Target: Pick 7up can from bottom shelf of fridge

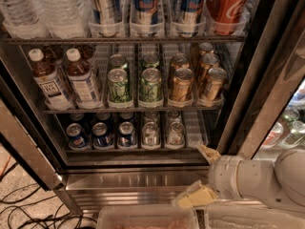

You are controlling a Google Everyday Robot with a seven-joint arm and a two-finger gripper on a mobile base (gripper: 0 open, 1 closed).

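Observation:
The fridge (138,181) stands open before me. On its bottom shelf (193,128) two pale silvery 7up cans (150,134) stand side by side right of centre, the second (175,133) to the right of the first. Three dark blue cans (101,135) stand to their left. My gripper (201,174) is at the lower right, outside the fridge, below and to the right of the 7up cans and level with the metal base strip. It is open and empty, its cream fingertips (195,197) spread apart.
The middle rack holds green cans (118,85), gold cans (181,84) and tea bottles (47,80). The top rack holds tall cans and a red cola can (228,6). The dark door frame (257,80) is on the right. Clear bins (147,217) are below. Cables (28,209) lie on the floor at left.

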